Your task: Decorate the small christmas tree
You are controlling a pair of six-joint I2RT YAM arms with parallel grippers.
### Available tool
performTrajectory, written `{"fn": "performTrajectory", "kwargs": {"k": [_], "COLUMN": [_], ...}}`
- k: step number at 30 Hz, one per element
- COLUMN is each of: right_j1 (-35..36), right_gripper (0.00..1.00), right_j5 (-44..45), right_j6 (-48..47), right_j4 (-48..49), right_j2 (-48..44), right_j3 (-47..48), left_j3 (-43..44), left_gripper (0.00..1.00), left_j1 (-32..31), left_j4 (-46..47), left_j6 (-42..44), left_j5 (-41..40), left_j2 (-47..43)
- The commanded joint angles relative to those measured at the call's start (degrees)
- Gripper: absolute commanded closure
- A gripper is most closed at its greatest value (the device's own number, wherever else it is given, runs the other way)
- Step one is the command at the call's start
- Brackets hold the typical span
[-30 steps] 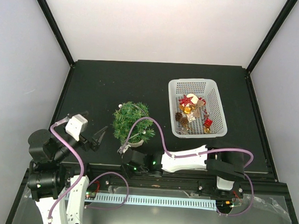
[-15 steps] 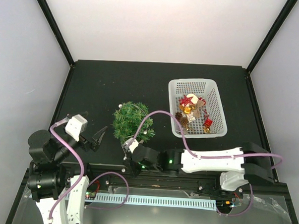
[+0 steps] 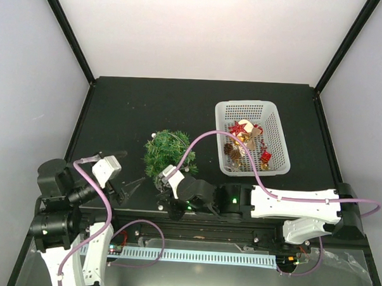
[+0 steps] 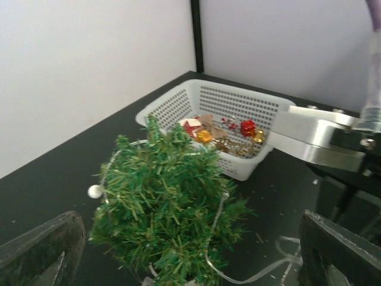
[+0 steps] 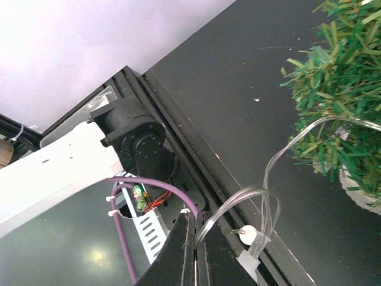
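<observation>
at the right gripper (image 5: 194, 238): clamped fully together, pinching the end of a clear bead string (image 5: 280, 152), with one white bead (image 5: 248, 234) dangling just at 3 o'clock of the tips. loops from there up into the small christmas tree (image 5: 336, 89) and around its branches. hangs high near the table's front edge, at the tree's 6 o'clock in the top view.

at the left gripper (image 4: 190, 238): spread as wide as can be, holding nothing. points at the tree from its 8 o'clock, close but not touching.

as for the tree: stands upright on a small pale base (image 5: 364, 193) on the black table (image 3: 116, 108), a little toward 7 o'clock of the table's middle. sits well apart from the white mesh basket (image 3: 250, 105) at its 2 o'clock, with red and gold ornaments (image 3: 245, 142) heaped inside.

looks light and top-heavy, so probably tips or slides under any tug on the string. seems springy in the needles: likely gives under a push and snags cord readily. better not to steady it by the foliage alone. safer to take hold low on the trunk just above the base, or to press gently down on the crown.

as for the string: thin, slick and limp by the look of it. calls for a firm pinch close to a bead to stop slipping, and for plenty of slack while draping.
</observation>
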Motion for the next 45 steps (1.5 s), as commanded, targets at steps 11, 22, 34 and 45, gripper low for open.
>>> {"fn": "performTrajectory", "kwargs": {"k": [11, 22, 34, 45], "right_j1": [-0.32, -0.77, -2.48, -2.58], "right_gripper": [0.99, 0.99, 0.99, 0.99], "right_j5": [8.78, 10.81, 8.25, 6.56], "right_j6": [-1.77, -1.91, -0.93, -0.35], "right_j4": [-2.70, -0.74, 1.77, 2.74], "right_j2": [-4.98, -4.12, -2.07, -0.50], "right_j3": [3.75, 8.77, 10.22, 10.75], "left_j3": [7.79, 6.16, 5.28, 0.10], "left_gripper": [0.23, 0.34, 0.60, 0.55], "left_j1": [-0.11, -1.21, -11.78, -18.13], "left_j4": [-27.17, -26.64, -26.92, -14.09], "left_j6": [32.73, 34.45, 36.21, 24.96], "left_j5": [11.84, 13.77, 12.81, 9.97], "left_j2": [12.33, 15.09, 22.94, 22.00]}}
